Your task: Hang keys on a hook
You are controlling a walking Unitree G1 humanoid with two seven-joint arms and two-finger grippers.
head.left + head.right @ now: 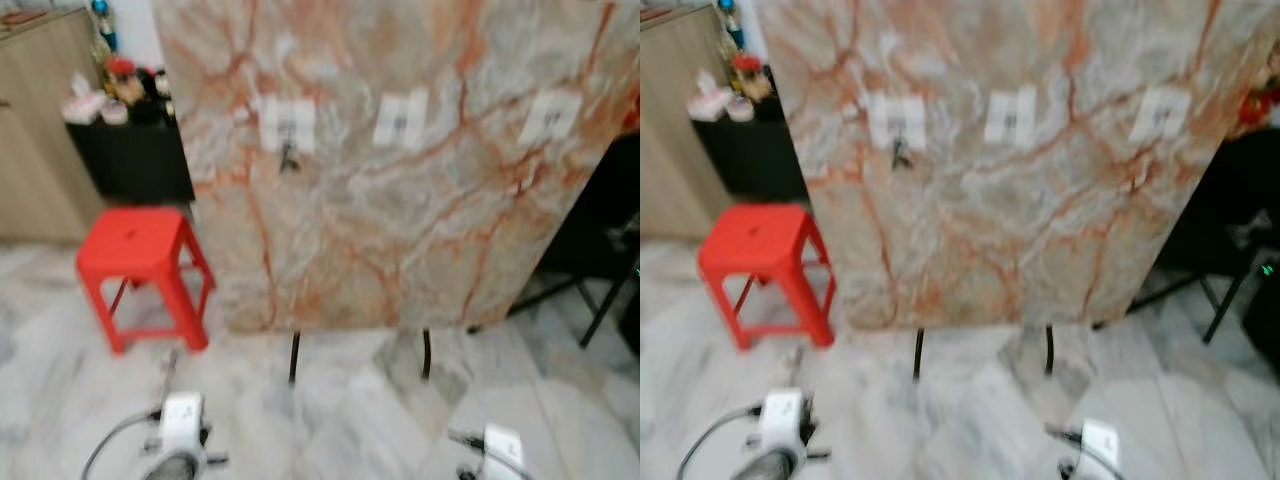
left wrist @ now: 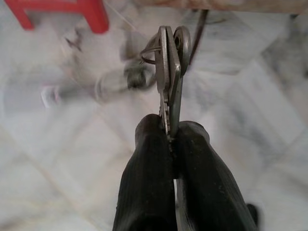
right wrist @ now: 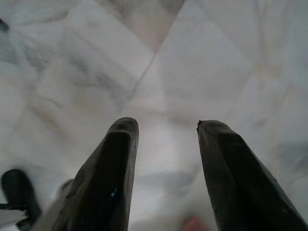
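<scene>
My left gripper (image 2: 172,137) is shut on a bunch of metal keys (image 2: 168,72) with a key ring, held low over the marble floor. My right gripper (image 3: 163,126) hangs open with nothing between its fingers. Ahead stands an upright marble-patterned board (image 1: 400,200) on thin black legs. It carries three white hook plates: the left hook plate (image 1: 287,124) has something dark hanging from it, the middle hook plate (image 1: 400,118) and the right hook plate (image 1: 549,116) look bare. Both white wrists show at the bottom of the eye views, the left wrist (image 1: 180,425) and the right wrist (image 1: 500,448).
A red plastic stool (image 1: 142,270) stands left of the board. Behind it is a black cabinet (image 1: 135,155) with small items on top, beside a wooden cupboard (image 1: 35,130). A dark folding frame (image 1: 600,270) stands at the right. The floor (image 1: 350,420) is pale marble tile.
</scene>
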